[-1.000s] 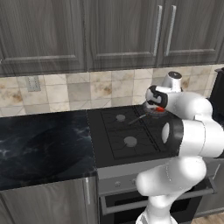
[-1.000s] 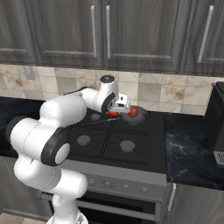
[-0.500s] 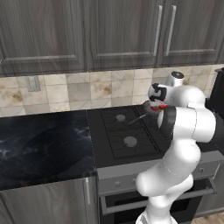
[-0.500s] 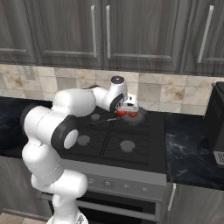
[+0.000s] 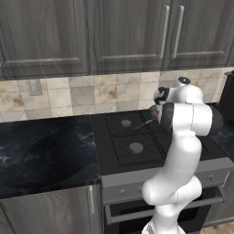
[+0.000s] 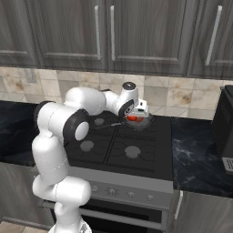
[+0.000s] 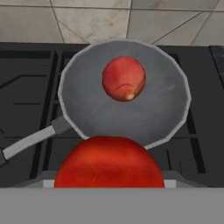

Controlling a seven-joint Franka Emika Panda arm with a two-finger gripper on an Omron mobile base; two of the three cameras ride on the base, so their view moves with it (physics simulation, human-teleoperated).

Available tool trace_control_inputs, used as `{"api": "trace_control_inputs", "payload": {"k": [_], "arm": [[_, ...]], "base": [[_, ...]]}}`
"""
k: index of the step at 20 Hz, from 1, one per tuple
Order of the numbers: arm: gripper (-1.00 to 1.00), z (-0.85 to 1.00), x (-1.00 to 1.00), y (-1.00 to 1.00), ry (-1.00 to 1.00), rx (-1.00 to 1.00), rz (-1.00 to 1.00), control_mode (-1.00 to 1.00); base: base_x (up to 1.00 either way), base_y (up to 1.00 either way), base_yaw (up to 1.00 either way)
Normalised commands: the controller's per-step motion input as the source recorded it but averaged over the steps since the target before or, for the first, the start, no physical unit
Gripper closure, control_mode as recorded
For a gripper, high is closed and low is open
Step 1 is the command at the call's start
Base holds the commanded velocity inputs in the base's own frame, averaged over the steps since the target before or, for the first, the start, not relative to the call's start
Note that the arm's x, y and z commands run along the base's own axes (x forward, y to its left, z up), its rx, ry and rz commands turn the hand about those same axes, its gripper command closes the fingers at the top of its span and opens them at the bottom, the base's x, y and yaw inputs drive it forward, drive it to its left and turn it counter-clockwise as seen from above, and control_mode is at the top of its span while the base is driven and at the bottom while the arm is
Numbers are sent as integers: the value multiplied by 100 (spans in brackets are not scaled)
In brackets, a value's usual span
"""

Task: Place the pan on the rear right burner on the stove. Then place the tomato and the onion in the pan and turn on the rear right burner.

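We see the claw [image 6: 136, 114] poised above the pan [image 7: 124, 94], jaws spread around the tomato [image 7: 108, 162], a glossy red ball against the hand camera's lower edge; whether the pads press it we cannot tell. Beyond it, the onion [image 7: 124, 79] lies inside the pan, toward the back. The pan rests on the rear right grate of the stove [image 6: 145, 157], its handle [image 7: 33, 140] pointing left in the hand view. The tiled wall [image 7: 109, 19] stands behind.
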Motion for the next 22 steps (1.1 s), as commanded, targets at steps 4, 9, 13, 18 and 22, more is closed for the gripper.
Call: {"api": "trace_control_inputs", "payload": {"k": [4, 9, 13, 18, 22], "arm": [[100, -27, 46, -8, 0, 1, 0, -100], [100, -22, 44, -9, 0, 1, 0, -100], [100, -20, 18, -11, 0, 0, 0, -100], [100, -19, 15, -9, 0, 1, 0, -100], [100, -15, 24, -6, 0, 1, 0, -100]], "base": [[0, 0, 0], [0, 0, 0], [0, 0, 0], [0, 0, 0], [0, 0, 0]]}}
